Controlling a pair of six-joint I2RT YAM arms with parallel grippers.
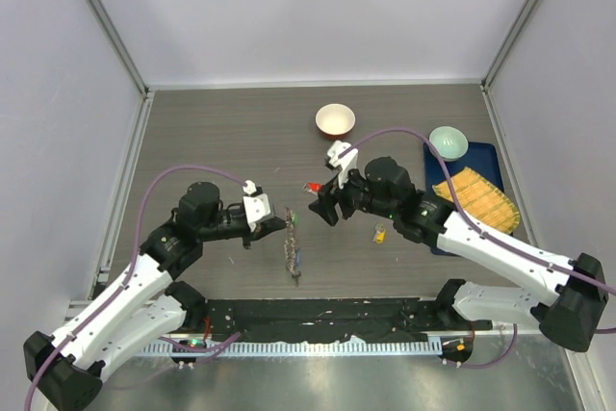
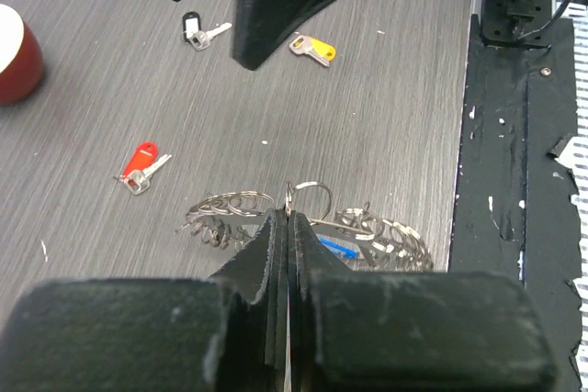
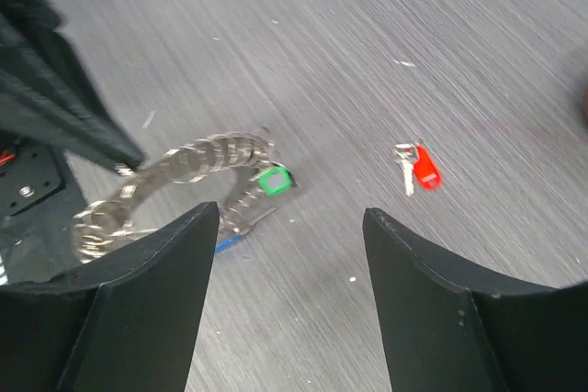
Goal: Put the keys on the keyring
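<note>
Our left gripper (image 2: pixel 288 218) is clamped tight on the keyring (image 2: pixel 386 231), holding it up on edge near the middle of the near edge of the table (image 1: pixel 212 132). Our right gripper (image 3: pixel 289 213) hangs spread wide, holding nothing, near the red key (image 3: pixel 423 170). The thin ring may twist in that narrow pinch, and the flat key may skid away when we grasp.

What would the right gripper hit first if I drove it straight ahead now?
Likely the green key on the keyring; the open right gripper roughly lines up with it, though depth is unclear.
</note>
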